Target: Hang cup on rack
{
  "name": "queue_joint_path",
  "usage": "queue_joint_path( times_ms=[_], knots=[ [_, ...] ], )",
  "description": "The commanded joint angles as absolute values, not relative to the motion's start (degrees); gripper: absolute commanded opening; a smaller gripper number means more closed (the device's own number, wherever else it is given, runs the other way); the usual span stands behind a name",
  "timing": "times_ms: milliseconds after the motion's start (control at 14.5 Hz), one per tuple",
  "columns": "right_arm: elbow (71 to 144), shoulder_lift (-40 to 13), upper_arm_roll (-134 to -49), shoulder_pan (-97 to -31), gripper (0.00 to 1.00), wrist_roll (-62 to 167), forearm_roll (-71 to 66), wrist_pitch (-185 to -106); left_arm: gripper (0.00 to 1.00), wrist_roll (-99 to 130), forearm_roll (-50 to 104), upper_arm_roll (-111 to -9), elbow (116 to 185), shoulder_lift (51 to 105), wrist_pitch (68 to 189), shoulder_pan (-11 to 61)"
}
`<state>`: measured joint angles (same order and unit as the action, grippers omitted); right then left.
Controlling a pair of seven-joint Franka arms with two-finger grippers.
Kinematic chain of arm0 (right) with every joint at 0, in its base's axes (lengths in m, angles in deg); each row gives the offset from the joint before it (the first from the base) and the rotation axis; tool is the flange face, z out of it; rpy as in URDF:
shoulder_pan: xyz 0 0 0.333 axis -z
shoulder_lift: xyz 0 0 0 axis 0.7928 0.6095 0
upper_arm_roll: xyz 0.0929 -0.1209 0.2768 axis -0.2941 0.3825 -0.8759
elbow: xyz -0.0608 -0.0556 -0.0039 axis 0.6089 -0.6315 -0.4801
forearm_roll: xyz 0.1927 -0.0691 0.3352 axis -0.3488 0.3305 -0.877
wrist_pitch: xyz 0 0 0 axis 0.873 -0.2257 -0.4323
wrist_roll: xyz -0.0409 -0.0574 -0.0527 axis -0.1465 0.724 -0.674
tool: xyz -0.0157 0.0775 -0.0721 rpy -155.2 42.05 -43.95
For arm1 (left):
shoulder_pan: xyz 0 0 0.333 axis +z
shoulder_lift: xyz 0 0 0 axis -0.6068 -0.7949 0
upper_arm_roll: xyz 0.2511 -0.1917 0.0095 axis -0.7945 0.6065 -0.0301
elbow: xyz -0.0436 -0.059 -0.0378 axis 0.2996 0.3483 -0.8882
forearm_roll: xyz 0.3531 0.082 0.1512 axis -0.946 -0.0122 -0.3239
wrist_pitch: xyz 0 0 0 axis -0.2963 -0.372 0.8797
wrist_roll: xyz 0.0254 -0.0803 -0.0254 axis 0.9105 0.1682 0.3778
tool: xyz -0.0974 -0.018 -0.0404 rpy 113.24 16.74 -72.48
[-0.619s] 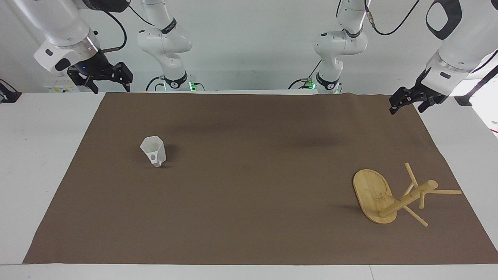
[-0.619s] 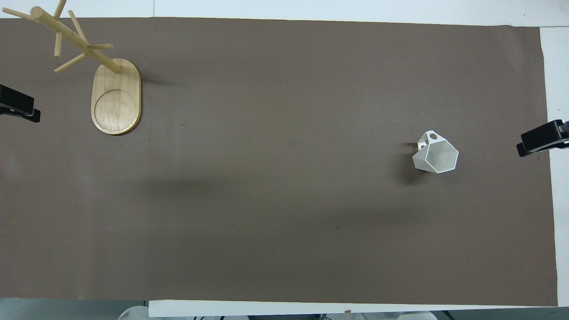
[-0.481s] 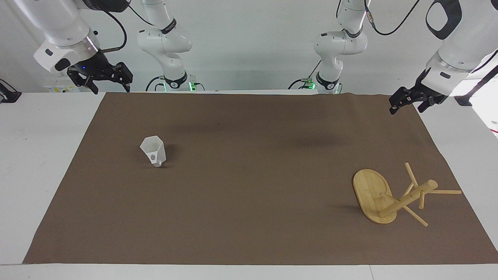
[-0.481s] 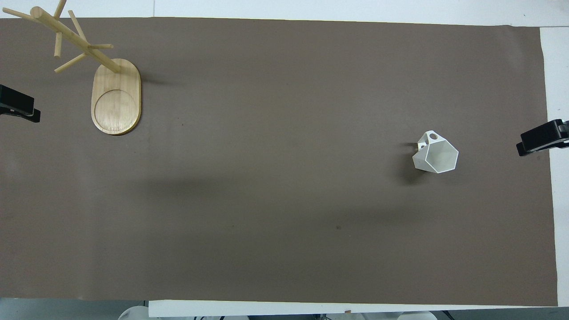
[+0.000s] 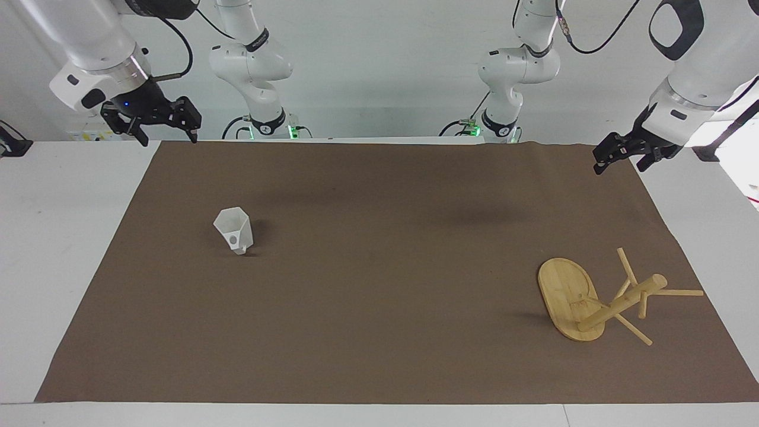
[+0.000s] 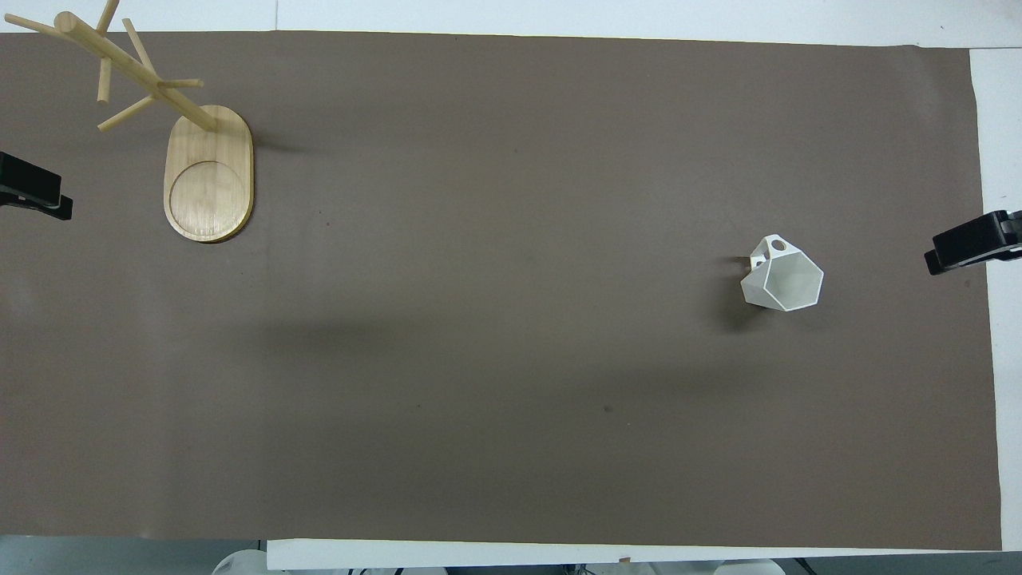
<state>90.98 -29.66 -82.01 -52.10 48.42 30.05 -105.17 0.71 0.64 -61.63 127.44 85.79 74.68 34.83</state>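
The white faceted cup stands upright on the brown mat, toward the right arm's end; its handle points away from the robots. The bamboo rack stands upright toward the left arm's end, farther from the robots than the cup, its pegs bare. My right gripper is open and empty, raised over the mat's edge at its own end, well apart from the cup. My left gripper is open and empty, raised over the mat's edge at its own end, apart from the rack.
The mat covers most of the white table. Two further robot arms stand at the robots' end of the table.
My right gripper has shifted slightly; the left gripper, the cup and the rack have not moved.
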Motion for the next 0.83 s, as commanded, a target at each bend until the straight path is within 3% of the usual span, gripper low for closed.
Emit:
queue_joint_path(
  times_ms=[0,138,275,757],
  knots=[
    [95.3,-31.5,-82.2,-51.2,1.0,38.8,29.0,-107.7,1.0,1.2,0.7,-61.9,129.0,87.2,74.4,34.9],
    [95.1,-31.4,-81.4,-49.0,1.0,23.4,26.7,-109.3,1.0,1.2,0.6,-61.9,129.0,87.2,74.5,34.9],
    [95.2,-30.1,-81.4,-42.6,1.0,9.4,18.8,-110.3,1.0,1.2,0.7,-61.9,129.1,87.3,74.4,34.9],
    [93.4,-18.8,-81.4,-30.2,1.0,-28.3,-7.0,-110.5,1.0,1.2,0.7,-61.9,129.2,87.3,74.5,34.8]
  ],
)
